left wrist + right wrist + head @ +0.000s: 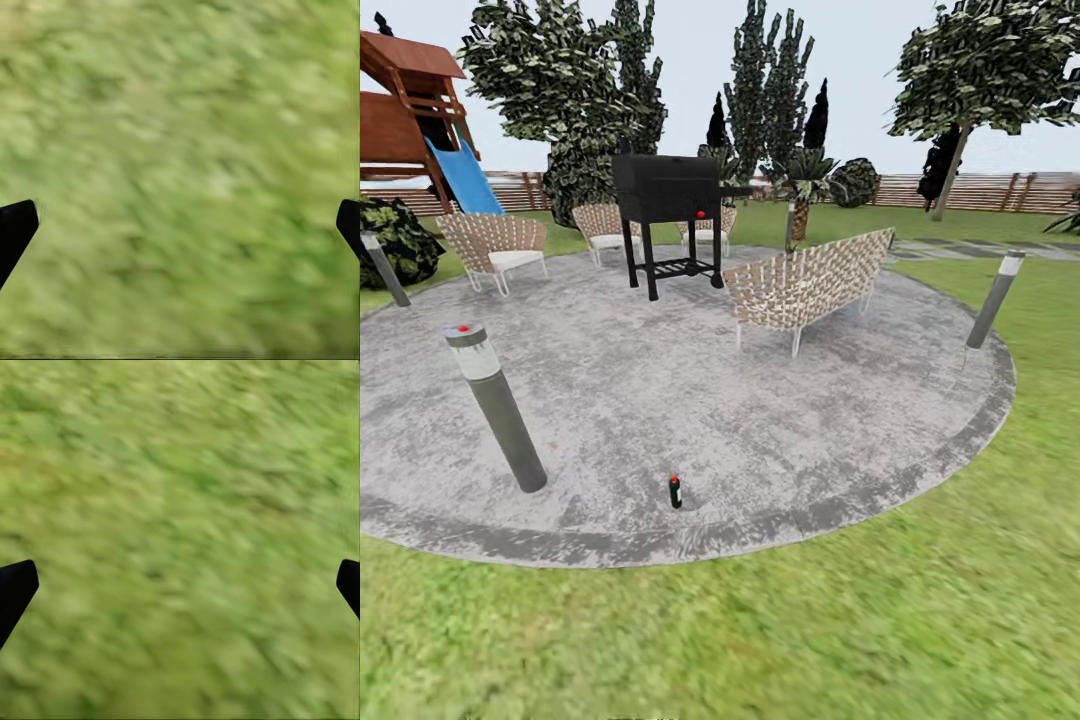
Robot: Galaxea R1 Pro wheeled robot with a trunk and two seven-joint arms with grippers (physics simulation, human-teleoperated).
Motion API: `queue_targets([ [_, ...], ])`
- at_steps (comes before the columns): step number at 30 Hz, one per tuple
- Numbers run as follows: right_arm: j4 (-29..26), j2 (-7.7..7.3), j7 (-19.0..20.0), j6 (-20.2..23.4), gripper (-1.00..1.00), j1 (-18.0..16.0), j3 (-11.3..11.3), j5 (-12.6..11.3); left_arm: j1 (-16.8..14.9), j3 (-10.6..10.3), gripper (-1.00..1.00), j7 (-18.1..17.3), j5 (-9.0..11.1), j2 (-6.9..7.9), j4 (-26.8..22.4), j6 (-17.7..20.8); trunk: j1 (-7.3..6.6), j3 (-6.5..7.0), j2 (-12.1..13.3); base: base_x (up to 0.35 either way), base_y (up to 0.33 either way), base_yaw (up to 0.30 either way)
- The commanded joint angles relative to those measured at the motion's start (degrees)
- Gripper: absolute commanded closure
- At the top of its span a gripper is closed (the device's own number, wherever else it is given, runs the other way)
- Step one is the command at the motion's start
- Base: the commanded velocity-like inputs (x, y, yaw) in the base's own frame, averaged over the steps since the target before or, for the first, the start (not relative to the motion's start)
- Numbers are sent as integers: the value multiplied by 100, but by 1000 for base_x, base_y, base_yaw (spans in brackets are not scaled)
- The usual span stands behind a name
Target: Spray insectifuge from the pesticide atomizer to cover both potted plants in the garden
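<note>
1. round grey mottled patio [690,400] lies within green lawn [760,640].
2. small dark-green spray bottle [675,491] stands upright near the patio's closest edge, well apart from both grippers.
3. left gripper [180,225] and right gripper [180,585] hang wide apart over blurred grass, holding nothing.

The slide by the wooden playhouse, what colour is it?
Blue; the slide shows best in the head view.

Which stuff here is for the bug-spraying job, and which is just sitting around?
For the job: atomizer, standing on the patio; both grippers, open over grass.

Just sitting around: grill, bench, chairs, lamp posts, slide.
</note>
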Motion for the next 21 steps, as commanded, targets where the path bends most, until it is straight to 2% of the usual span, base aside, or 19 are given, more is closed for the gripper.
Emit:
queue_targets([
  [1,2,0,1,-17,-100,-1,-5,2,-4,0,-100,2,6,0,7,-19,-1,-5,-2,0,0,277],
  [21,2,0,1,-17,-100,-1,-5,3,-4,1,-100,9,6,0,7,-11,-1,-5,-2,5,-4,275],
])
